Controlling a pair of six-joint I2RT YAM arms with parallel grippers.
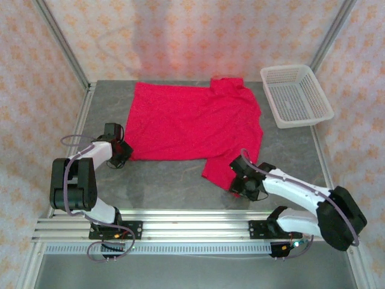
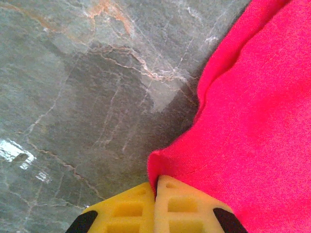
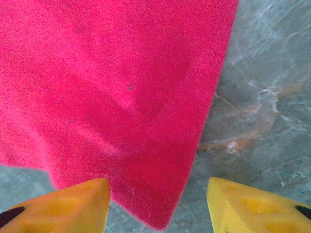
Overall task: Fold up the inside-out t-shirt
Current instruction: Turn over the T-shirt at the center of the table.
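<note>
Crimson t-shirt (image 1: 192,123) spread flat mid-table (image 1: 174,180): soft, light and limp, best taken by its corners. Left gripper (image 2: 156,180) clenched, apparently pinching the near-left hem corner. Right gripper (image 3: 158,189) spread wide, fingers either side of the near-right flap.

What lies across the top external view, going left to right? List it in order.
left gripper → inside-out t-shirt → white mesh basket
</note>
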